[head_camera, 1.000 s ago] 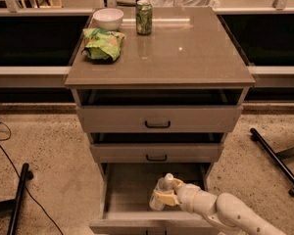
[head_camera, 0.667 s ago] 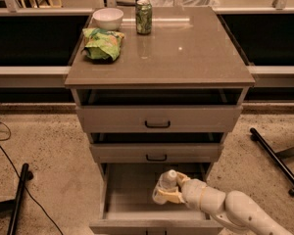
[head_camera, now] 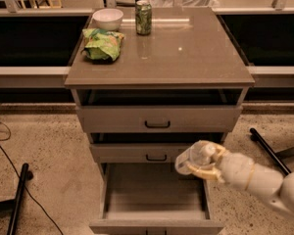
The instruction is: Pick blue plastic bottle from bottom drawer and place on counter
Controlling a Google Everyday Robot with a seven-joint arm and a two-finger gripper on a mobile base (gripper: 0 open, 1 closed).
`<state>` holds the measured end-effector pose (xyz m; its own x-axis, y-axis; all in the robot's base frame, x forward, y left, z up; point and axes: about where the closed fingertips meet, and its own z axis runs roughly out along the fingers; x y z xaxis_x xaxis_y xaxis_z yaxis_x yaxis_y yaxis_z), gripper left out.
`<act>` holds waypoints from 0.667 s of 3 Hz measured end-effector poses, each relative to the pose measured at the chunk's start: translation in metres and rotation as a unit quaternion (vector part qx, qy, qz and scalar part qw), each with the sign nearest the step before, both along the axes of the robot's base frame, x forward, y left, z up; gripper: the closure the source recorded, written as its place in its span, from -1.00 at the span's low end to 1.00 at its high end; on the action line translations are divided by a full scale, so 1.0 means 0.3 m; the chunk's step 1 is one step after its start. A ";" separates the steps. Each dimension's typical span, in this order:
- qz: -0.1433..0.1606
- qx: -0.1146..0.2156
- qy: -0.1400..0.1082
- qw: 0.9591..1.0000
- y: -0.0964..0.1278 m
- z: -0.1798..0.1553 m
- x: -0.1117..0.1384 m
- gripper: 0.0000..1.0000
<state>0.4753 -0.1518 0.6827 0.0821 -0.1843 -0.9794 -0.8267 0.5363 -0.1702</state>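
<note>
My gripper (head_camera: pixel 200 163) is shut on the blue plastic bottle (head_camera: pixel 188 159), a clear slim bottle that lies tilted in the fingers. It hangs above the right side of the open bottom drawer (head_camera: pixel 154 192), level with the middle drawer's front. The drawer's grey interior shows nothing else inside. The white arm comes in from the lower right. The counter (head_camera: pixel 186 53) is the glossy grey-brown top of the cabinet, well above the gripper.
On the counter's back left stand a green soda can (head_camera: pixel 143 17), a white bowl (head_camera: pixel 108 18) and a green crumpled bag (head_camera: pixel 103 43). The two upper drawers (head_camera: pixel 157 119) are slightly open. Black stand legs (head_camera: pixel 272 151) lie on the floor right and left.
The gripper has risen out of the bottom drawer with the bottle and moved up and to the right, now in front of the middle drawer.
</note>
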 end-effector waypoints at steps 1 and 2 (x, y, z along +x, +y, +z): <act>0.018 0.007 -0.015 1.000 -0.054 0.084 -0.009 1.00; 0.022 0.007 -0.013 1.000 -0.039 0.075 -0.016 1.00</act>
